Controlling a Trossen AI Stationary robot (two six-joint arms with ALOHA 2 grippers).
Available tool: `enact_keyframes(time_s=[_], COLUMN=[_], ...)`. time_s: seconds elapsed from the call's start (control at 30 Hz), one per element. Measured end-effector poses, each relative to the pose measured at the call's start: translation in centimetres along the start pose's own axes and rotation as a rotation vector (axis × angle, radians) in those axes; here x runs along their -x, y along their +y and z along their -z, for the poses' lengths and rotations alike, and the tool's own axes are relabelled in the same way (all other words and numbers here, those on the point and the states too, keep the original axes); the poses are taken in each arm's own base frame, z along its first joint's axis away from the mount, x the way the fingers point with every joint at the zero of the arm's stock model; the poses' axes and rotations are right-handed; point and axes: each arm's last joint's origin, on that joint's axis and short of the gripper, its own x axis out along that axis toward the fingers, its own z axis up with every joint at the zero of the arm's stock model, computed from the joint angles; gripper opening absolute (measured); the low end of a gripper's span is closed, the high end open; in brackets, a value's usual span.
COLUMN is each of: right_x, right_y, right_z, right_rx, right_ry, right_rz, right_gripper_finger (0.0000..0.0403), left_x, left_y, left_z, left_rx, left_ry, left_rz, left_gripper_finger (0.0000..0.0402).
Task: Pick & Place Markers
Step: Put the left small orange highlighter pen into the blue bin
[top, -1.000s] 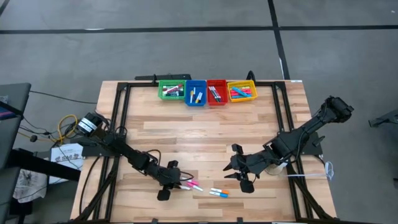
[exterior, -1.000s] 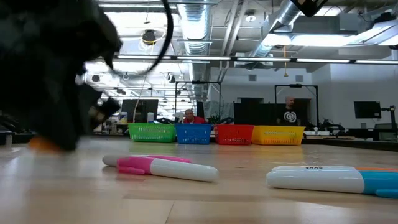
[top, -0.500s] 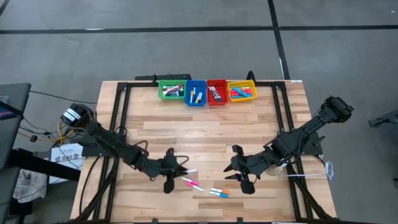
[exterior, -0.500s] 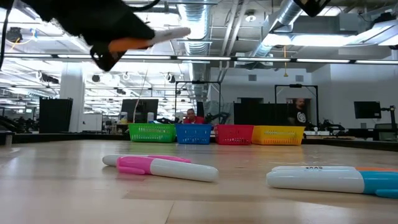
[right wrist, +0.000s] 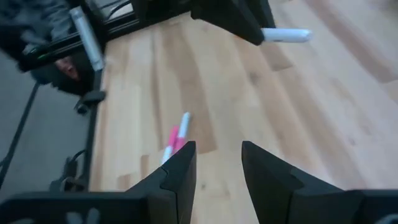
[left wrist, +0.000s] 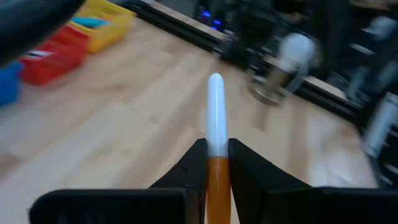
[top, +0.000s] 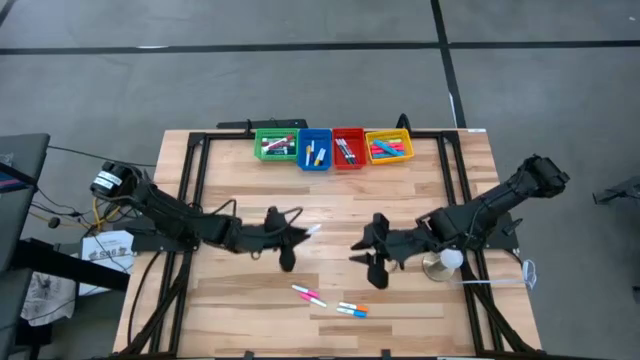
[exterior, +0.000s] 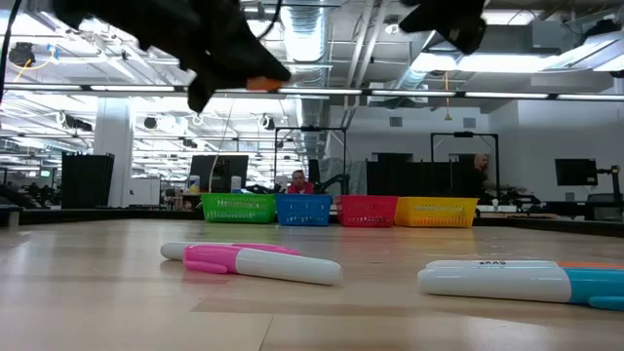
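We note the left gripper point(top: 296, 237) has risen off the table since a second ago and swung toward mid-table, clenched on an orange-and-white marker point(left wrist: 215, 146) that juts out ahead of the fingers. So the pick looks done; carrying to the bins point(top: 332, 148) at the far edge comes next, we judge. The right gripper point(top: 365, 252) hovers close opposite, fingers parted and empty, possibly in the carrying path. Two pink markers, an orange marker and a blue marker point(top: 351, 309) remain on the table point(top: 330, 210) near the front edge.

Held marker point(left wrist: 215, 143) white, orange cap; table markers two pink-white, one orange-white, one blue-white; bins point(top: 332, 148) green, blue, red, yellow.
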Motion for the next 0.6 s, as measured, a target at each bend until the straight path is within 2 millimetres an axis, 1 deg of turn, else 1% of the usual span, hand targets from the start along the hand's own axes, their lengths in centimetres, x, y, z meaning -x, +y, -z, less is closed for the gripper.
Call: enact_keyframes(time_s=[0.17,0.23,0.37,0.5,0.6], right_x=[-0.6,-0.8,-1.0,-1.2,-1.3], right_y=[-2.2,-3.1,-4.8,-6.4,-7.5], right_z=[-1.2,-1.6,-2.4,-3.0,-3.4], right_rx=[-0.016,-0.007,-0.005,-0.032,-0.056], right_ry=[-0.021,-0.028,-0.041,-0.052,-0.061], right_rz=[0.068,0.094,0.145,0.191,0.223], right_gripper_finger=[0.0118,0.0118,0.0118,0.0118,0.0118], left_x=[-1.9,-2.5,-3.6,-4.0,-3.9], left_y=[3.6,5.3,9.6,13.8,16.6], left_z=[-1.8,-2.7,-4.4,-5.8,-6.9], left_rx=[0.043,0.068,0.126,0.187,0.230], left_ry=[-0.041,-0.059,-0.074,-0.081,-0.114], left_rz=[-0.134,-0.189,-0.270,-0.307,-0.324], left_gripper_finger=[0.0047,0.0049,0.0050,0.0048,0.0048])
